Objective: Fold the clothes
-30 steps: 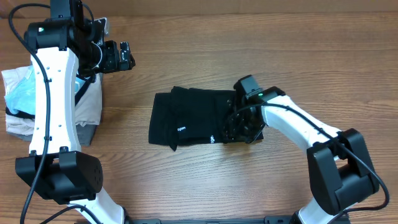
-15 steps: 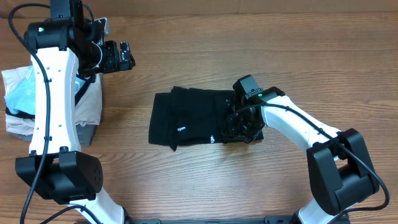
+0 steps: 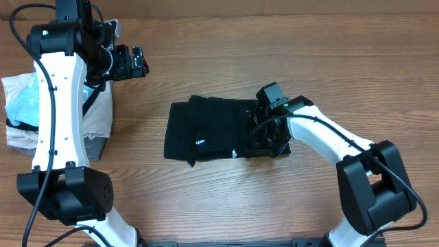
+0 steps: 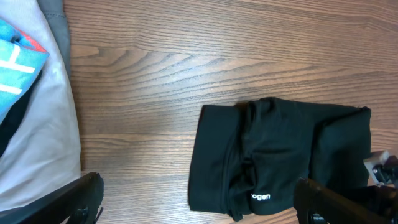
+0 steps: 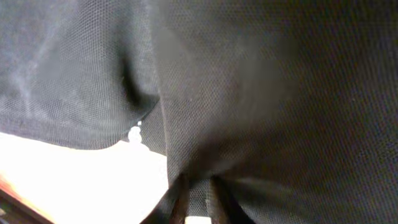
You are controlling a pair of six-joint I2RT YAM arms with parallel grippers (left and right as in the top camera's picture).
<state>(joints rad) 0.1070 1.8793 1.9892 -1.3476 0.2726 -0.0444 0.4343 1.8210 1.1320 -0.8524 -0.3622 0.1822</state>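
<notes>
Folded black T-shirt (image 3: 212,134) mid-desk (image 3: 288,48); soft, light, limp, layers likely to slip apart; best taken through all layers at an edge; right gripper (image 3: 264,137) closing on fabric near its front edge; left gripper (image 3: 134,63) spread wide, raised far left beside laundry pile (image 3: 20,116).

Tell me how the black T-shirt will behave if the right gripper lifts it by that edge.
Probably floppy: the black T-shirt lies in soft, rumpled folds, so its layers would likely sag and open below the right gripper. Likely light: its knit looks thin up close. Pushed, it would probably bunch rather than slide whole across the wooden table.
</notes>
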